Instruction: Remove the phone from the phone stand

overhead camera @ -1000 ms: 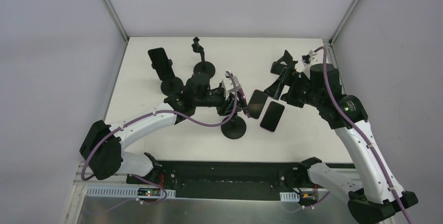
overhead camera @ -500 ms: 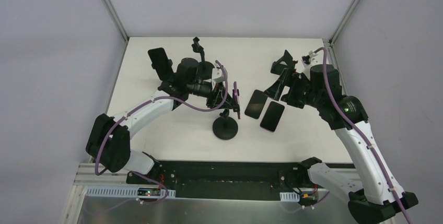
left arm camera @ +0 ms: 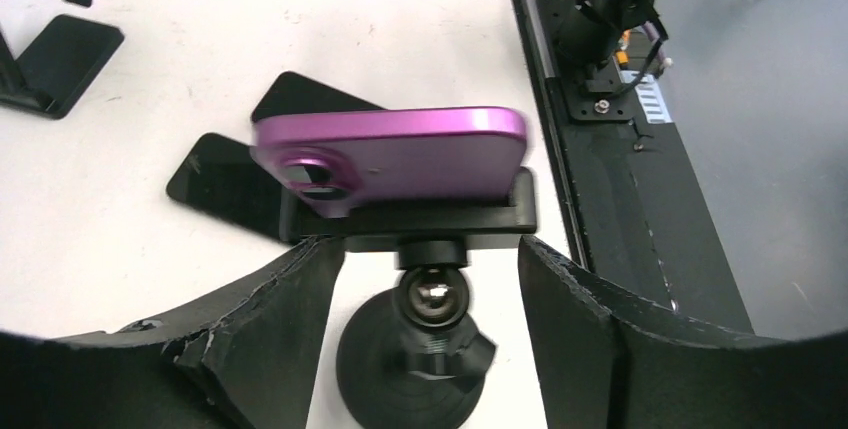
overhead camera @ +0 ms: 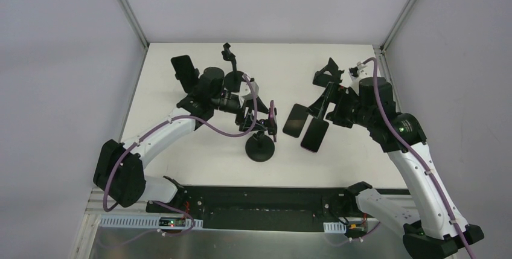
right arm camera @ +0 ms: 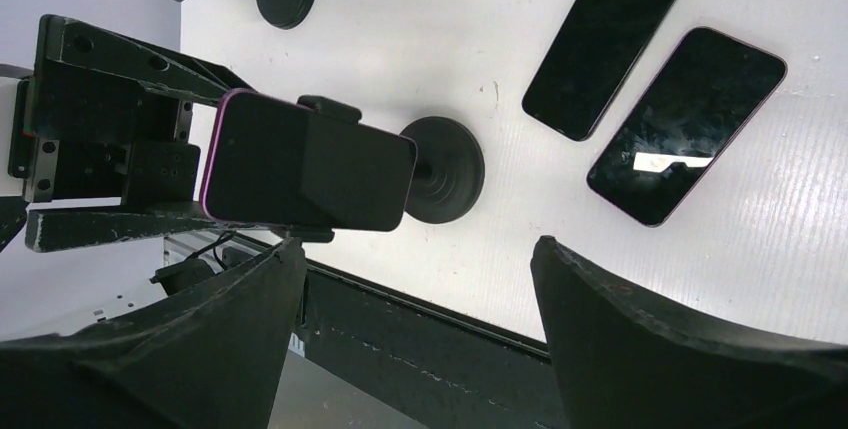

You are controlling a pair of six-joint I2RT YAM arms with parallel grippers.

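The white bench (overhead camera: 284,66) carries several stands, and the step in hand appears to be the approach to the grasp, with nothing lifted yet. The left arm (overhead camera: 163,135) reaches out long and low from its base, forearm nearly level, wrist turned so that its camera looks along the fingers. The right arm (overhead camera: 416,156) stands bent high, and the right tool (right arm camera: 417,249) hangs released with its fingers wide apart above two dark phones (right arm camera: 603,44) lying flat on the bench below it. The phone stand (left arm camera: 415,369) rises directly ahead of the left tool (left arm camera: 430,254), its round base under the fingers and its neck in the gap between them. The purple phone (left arm camera: 400,154) sits sideways in the stand's cradle, just above and beyond the fingertips (left arm camera: 320,254), apart from them. The left tool is released, holding nothing. By my reading, the next move calls for raising the tool to the phone's level, closing on its long edges, then drawing it clear of the cradle without tipping the stand.
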